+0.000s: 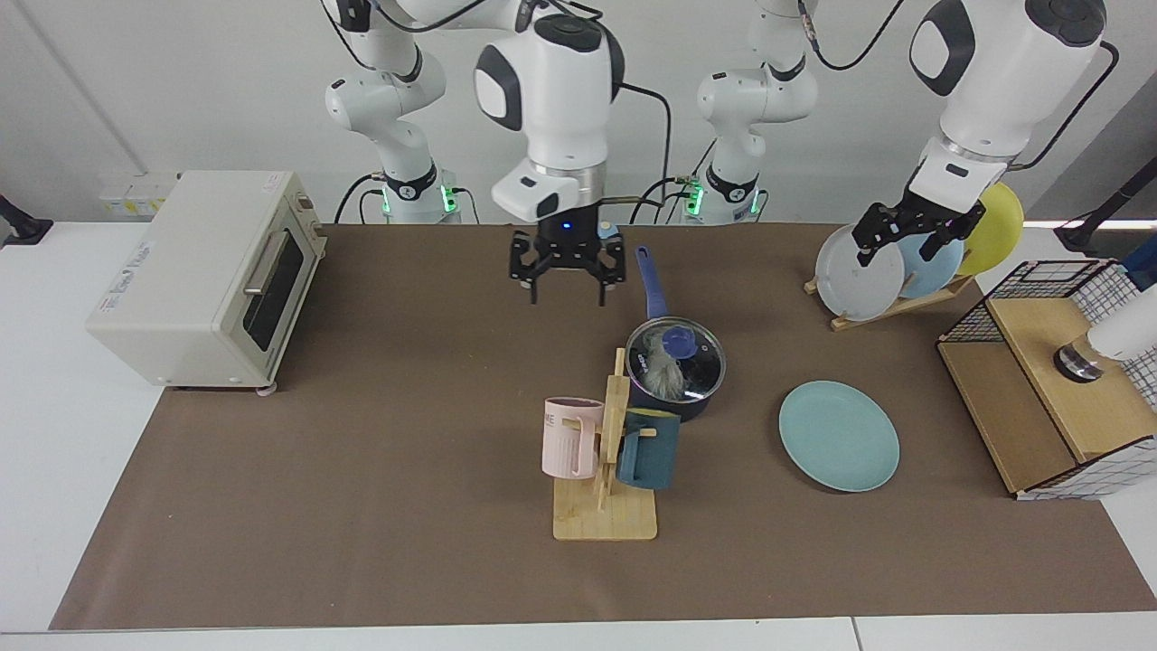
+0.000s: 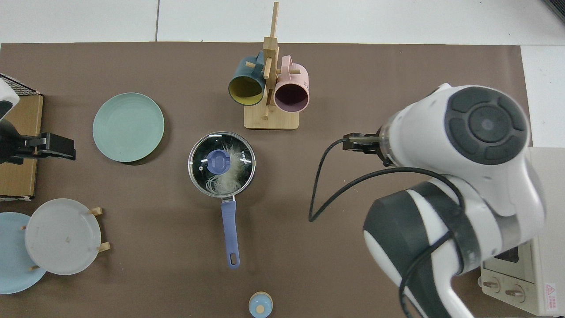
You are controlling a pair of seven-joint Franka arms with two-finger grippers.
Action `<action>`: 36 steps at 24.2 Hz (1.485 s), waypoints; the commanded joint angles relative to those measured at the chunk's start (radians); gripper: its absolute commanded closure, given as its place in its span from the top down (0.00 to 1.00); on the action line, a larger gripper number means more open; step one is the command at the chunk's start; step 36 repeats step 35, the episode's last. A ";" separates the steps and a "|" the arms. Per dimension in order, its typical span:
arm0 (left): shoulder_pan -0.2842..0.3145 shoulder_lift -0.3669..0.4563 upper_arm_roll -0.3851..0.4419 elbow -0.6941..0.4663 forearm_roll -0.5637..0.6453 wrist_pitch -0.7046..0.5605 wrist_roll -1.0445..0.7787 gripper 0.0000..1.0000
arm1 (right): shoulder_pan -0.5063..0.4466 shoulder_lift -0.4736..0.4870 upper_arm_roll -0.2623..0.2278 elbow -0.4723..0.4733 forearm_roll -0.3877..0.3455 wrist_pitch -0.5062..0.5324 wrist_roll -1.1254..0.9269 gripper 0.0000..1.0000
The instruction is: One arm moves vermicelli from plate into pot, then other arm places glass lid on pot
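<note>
The dark navy pot [image 1: 684, 404] stands mid-table behind the mug rack, its blue handle [image 2: 230, 234] pointing towards the robots. The glass lid [image 1: 700, 366] with its blue knob [image 2: 217, 161] rests on the pot. Under the glass lies the white vermicelli [image 2: 226, 179]. The teal plate [image 1: 839, 436] beside the pot is bare. My right gripper [image 1: 567, 276], blue light at its wrist, hangs open and empty above the table, beside the pot and towards the oven; the arm hides it in the top view. My left gripper [image 1: 915, 237] waits open by the plate rack.
A wooden mug rack [image 1: 604, 511] with a pink and a dark teal mug stands right in front of the pot. A toaster oven [image 1: 208, 276] sits at one end. A plate rack [image 1: 895, 303], a wire basket [image 1: 1048, 380] and a small blue-topped object [image 2: 260, 304] are also here.
</note>
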 commanded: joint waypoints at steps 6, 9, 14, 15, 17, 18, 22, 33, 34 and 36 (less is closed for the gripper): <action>-0.012 -0.003 -0.006 0.004 -0.001 -0.009 0.008 1.00 | -0.299 -0.087 0.020 -0.140 0.042 0.023 -0.355 0.98; -0.012 -0.003 -0.009 0.005 -0.004 0.000 0.008 1.00 | -0.330 -0.084 0.020 -0.136 0.044 0.014 -0.371 0.98; -0.012 -0.003 -0.009 0.005 -0.007 -0.001 0.040 1.00 | -0.358 -0.073 0.020 -0.104 0.044 -0.027 -0.374 0.99; -0.012 -0.003 -0.009 0.005 -0.007 0.000 0.060 1.00 | -0.356 -0.072 0.020 -0.100 0.044 -0.034 -0.377 0.99; -0.014 -0.003 -0.008 0.005 -0.001 0.005 0.090 1.00 | -0.345 -0.059 0.023 -0.083 0.045 -0.047 -0.380 0.99; -0.014 -0.003 -0.006 0.005 -0.001 0.005 0.089 1.00 | -0.344 -0.056 0.026 -0.066 0.045 -0.060 -0.380 0.99; -0.014 -0.005 -0.004 0.005 -0.001 0.005 0.086 1.00 | -0.345 -0.013 0.028 0.024 0.068 -0.133 -0.381 0.99; -0.014 -0.005 -0.008 0.005 -0.001 0.005 0.083 1.00 | -0.353 0.011 0.028 0.083 0.119 -0.166 -0.375 0.99; -0.014 -0.005 -0.008 0.005 0.001 0.005 0.083 1.00 | -0.355 0.011 0.028 0.083 0.119 -0.163 -0.375 0.99; -0.014 -0.005 -0.008 0.005 -0.001 0.003 0.083 1.00 | -0.356 0.011 0.028 0.083 0.120 -0.158 -0.372 0.99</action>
